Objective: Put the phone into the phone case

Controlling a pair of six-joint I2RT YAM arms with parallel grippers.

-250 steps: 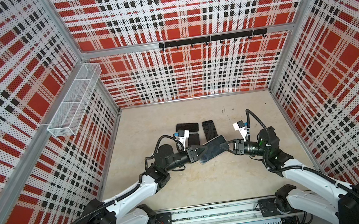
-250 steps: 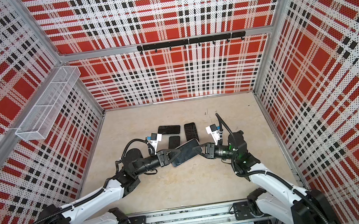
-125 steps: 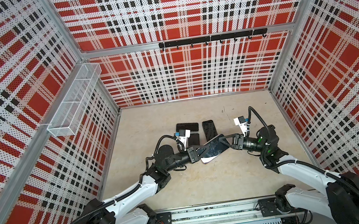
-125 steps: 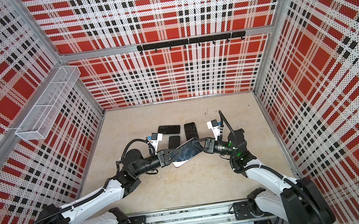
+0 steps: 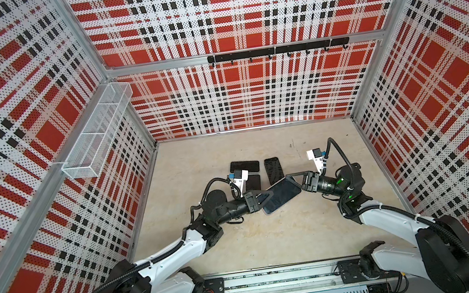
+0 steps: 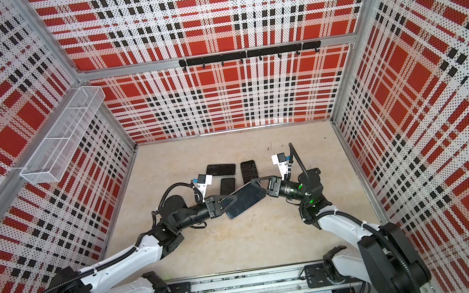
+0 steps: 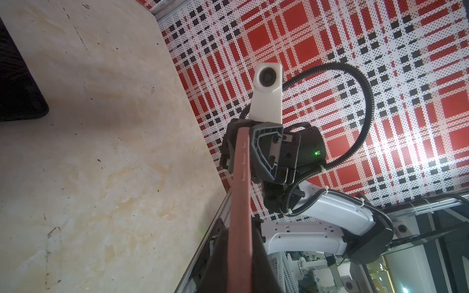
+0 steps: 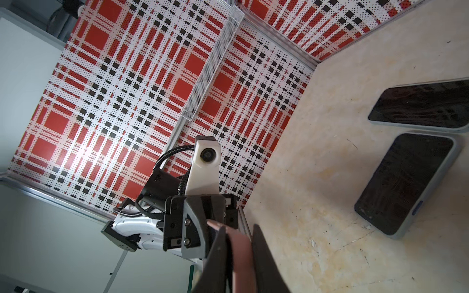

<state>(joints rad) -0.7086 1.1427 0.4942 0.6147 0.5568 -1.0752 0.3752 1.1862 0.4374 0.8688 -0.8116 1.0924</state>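
The right hand (image 5: 293, 181) is now pinched narrow on one end of the phone (image 5: 281, 195). Half a second ago its jaws were set wider and the phone was tipped more steeply, so a fresh grip has evidently just been taken. The left hand (image 5: 263, 199) is kept clamped on the opposite end, as it was a second ago. The phone is thus carried between the two hands, clear of the bench (image 5: 240, 245), dark face up in both top views.

A pink edge (image 7: 241, 190) with raised buttons is shown in the left wrist view (whether this is the phone case already around the phone cannot be settled). If it is, the fresh grip is judged to serve for pressing the last corner home.

Counted: two hands and one held phone. Three dark slabs are laid flat on the bench beyond the hands: a far slab (image 5: 244, 167), a near slab (image 5: 252, 181) just beyond the left hand, and a third slab (image 5: 273, 170) nearer the right hand. One wire basket (image 5: 96, 131) and one hook rail (image 5: 276, 50) are fixed to the walls.
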